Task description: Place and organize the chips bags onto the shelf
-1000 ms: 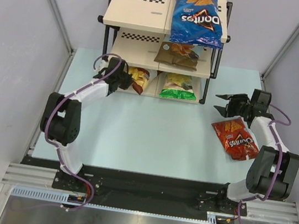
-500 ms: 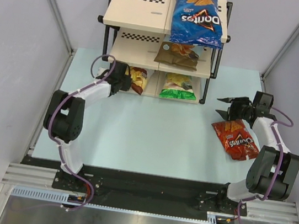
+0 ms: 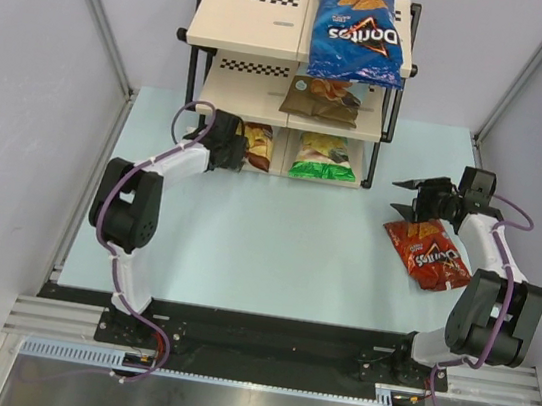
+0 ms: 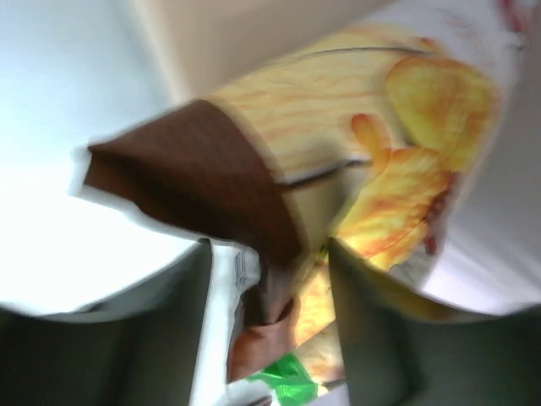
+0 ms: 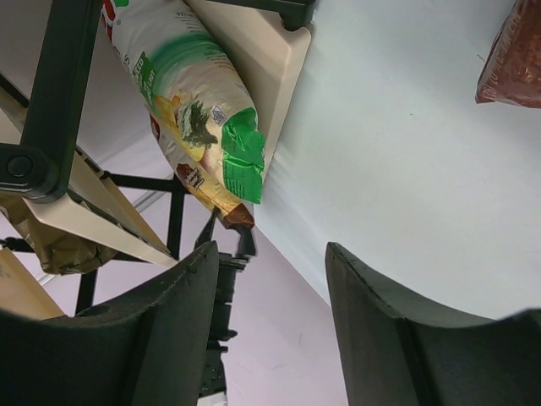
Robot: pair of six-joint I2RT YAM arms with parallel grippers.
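The small brown-and-yellow chips bag (image 3: 255, 144) is sitting in the left half of the bottom tier of the shelf (image 3: 251, 19). My left gripper (image 3: 228, 147) is reaching in at it from the left. In my left wrist view the bag's dark brown sealed edge is hanging between my two fingers, which are standing partly apart with pale space showing on one side of the edge. That picture is blurred, so I cannot tell whether either pad is touching the foil.

Just beside it, in the right half of the same tier, the green-white Chuba bag (image 3: 324, 157) is resting with its green end facing the front. One tier up, a brownish chips bag (image 3: 322, 97) is lying on the right part of the middle board. On the top board the blue Doritos bag (image 3: 361, 29) is lying flat at the right, its lower edge hanging a little over the front.

The red Doritos bag (image 3: 428, 253) is lying flat on the pale blue table (image 3: 277, 234), well apart from the shelf, over on my right side. My right gripper (image 3: 421, 196) is hovering just above that bag's far end, pointing left, with its jaws spread wide and holding nothing. My right wrist view is looking between the open fingers at bare table and the shelf's bottom corner, with a red corner of the bag showing at the edge.
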